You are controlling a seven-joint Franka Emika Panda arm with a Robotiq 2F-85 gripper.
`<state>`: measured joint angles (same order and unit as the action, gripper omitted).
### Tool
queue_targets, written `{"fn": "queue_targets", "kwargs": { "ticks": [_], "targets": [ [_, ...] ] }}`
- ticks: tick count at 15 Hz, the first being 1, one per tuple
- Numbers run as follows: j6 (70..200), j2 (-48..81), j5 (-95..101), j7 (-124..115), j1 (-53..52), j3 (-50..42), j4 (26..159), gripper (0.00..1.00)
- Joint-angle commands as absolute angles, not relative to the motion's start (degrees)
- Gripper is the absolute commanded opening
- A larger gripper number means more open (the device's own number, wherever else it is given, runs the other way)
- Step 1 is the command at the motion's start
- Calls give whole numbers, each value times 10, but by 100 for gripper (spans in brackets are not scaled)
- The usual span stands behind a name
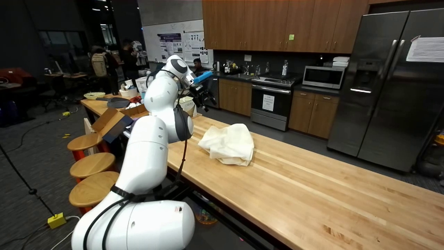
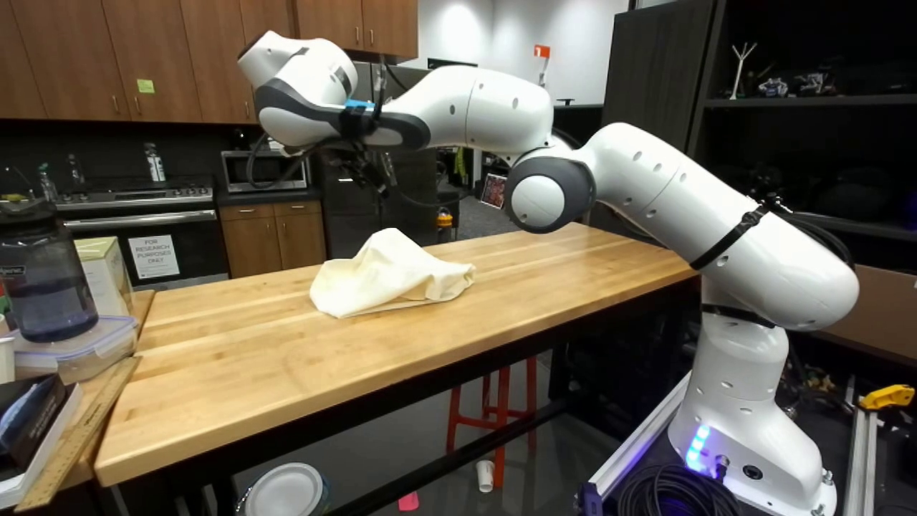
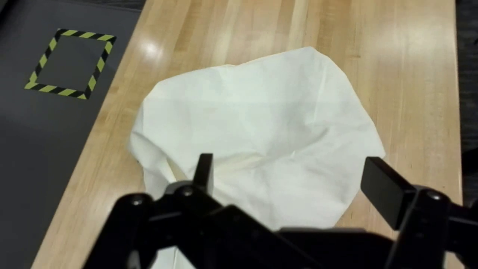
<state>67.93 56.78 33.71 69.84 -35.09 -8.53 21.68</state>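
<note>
Cream cloth [image 3: 242,108] lies rumpled on the wooden desk [image 2: 251,380], its peak apparently propped by its own stiff folds, though anything beneath is hidden; higher up and apart, the empty jaws stand wide, so no grip supports it.

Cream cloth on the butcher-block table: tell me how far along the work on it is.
Done: nothing clearly, as the cream cloth lies crumpled on the butcher-block table.
In hand: nothing held; the open gripper hangs above the cloth, apart from it in both exterior views.
Left: likely the grasp and any straightening, since the cloth is ungripped and folds run across it.
</note>
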Motion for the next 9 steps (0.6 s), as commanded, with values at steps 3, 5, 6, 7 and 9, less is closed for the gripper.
{"fn": "queue_targets", "kwargs": {
  "ticks": [3,5,6,7,9],
  "targets": [
    [746,577,387,826,-368,-108,205,100],
    [766,577,393,849,-368,-108,203,100],
    [774,576,393,859,-368,-107,203,100],
    [779,573,389,865,-367,-106,204,100],
    [774,571,381,846,-368,-105,217,100]
  ]
}}
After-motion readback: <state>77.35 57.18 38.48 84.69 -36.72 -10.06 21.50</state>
